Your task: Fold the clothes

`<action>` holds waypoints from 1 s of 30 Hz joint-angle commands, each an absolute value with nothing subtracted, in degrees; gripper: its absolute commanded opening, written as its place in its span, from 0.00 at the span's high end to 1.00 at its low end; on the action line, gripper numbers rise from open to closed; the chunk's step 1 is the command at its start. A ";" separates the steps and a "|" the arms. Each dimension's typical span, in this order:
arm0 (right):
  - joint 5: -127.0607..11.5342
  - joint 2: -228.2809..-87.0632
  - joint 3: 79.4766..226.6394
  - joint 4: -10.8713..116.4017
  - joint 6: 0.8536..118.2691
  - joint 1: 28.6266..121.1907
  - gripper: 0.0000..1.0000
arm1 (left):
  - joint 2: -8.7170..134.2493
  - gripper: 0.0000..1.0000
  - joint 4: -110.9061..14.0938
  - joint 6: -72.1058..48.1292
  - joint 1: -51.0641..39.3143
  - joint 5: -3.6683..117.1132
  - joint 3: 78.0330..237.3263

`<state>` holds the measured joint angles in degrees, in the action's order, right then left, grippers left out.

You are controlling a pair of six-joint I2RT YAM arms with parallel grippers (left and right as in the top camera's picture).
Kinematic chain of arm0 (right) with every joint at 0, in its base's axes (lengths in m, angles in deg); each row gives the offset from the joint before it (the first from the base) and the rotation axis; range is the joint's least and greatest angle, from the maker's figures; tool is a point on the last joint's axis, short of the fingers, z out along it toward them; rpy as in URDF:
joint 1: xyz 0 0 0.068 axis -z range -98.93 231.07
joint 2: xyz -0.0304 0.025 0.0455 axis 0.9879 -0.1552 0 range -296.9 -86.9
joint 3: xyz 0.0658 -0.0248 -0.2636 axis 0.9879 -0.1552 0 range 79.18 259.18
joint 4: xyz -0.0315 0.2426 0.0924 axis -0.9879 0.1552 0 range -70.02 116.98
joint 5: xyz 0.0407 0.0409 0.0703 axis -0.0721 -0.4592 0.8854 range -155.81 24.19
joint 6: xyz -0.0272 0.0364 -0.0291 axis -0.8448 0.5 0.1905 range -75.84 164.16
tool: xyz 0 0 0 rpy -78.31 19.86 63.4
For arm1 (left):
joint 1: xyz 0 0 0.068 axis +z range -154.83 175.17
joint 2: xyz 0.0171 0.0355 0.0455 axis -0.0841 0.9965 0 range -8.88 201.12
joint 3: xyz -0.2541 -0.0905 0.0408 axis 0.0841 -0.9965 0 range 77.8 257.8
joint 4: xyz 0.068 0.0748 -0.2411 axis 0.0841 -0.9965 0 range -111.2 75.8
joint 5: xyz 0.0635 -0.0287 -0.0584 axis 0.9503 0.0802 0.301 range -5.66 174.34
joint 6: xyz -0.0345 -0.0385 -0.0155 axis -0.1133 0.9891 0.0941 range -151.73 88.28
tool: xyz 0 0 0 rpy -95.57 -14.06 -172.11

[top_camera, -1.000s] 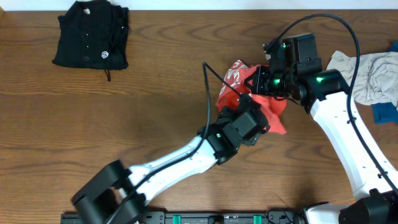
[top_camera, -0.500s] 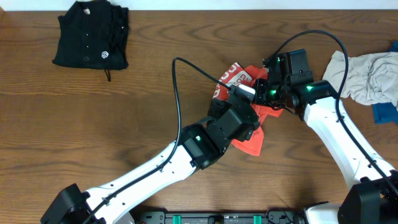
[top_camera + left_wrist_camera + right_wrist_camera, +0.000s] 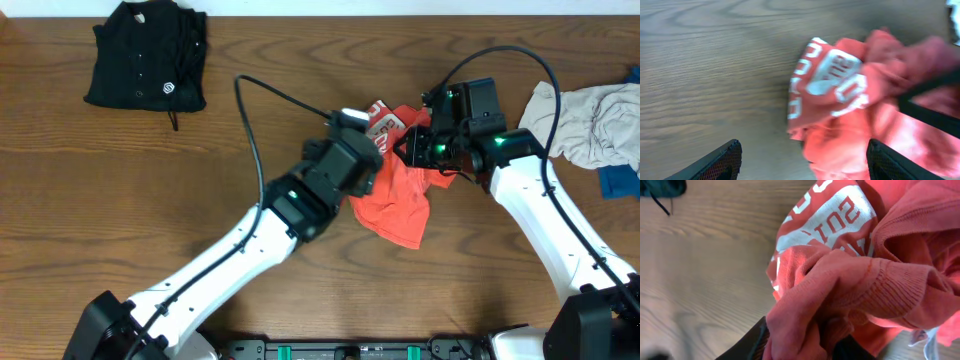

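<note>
The clothes in play are a crumpled red-orange T-shirt (image 3: 400,200) with white lettering (image 3: 384,119), lying mid-table. My right gripper (image 3: 410,147) is at its upper right edge. In the right wrist view a thick bunch of the T-shirt (image 3: 850,280) fills the gap between the right gripper's (image 3: 802,350) dark fingers (image 3: 750,345). My left gripper (image 3: 362,140) hovers over the shirt's left edge. In the left wrist view the left gripper (image 3: 805,162) stands wide open above the T-shirt (image 3: 840,95), its fingers (image 3: 722,161) holding nothing.
A folded black buttoned shirt (image 3: 146,55) lies at the far left corner. A pale grey heap (image 3: 600,120) and a blue piece (image 3: 620,181) lie at the right edge. The left arm's black cable (image 3: 262,95) loops above the table. Bare wood (image 3: 150,190) spreads to the left.
My left arm has swung up and to the left, uncovering the shirt's lower part. The right gripper has come down with the cloth, and its fingers have parted a little.
</note>
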<state>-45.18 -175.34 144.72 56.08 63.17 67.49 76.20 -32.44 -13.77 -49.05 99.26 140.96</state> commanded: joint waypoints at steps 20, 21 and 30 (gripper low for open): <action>-56.20 -174.18 144.83 73.50 47.91 68.17 0.27 | 76.83 0.19 -37.47 -14.14 -46.61 100.09 141.77; -56.13 -174.18 144.33 73.28 46.58 67.88 0.27 | 76.83 0.19 -37.47 -14.14 -46.61 100.11 141.77; -54.69 -174.18 137.59 67.46 33.31 59.95 0.28 | 76.83 0.19 -37.71 -14.14 -46.61 100.11 141.77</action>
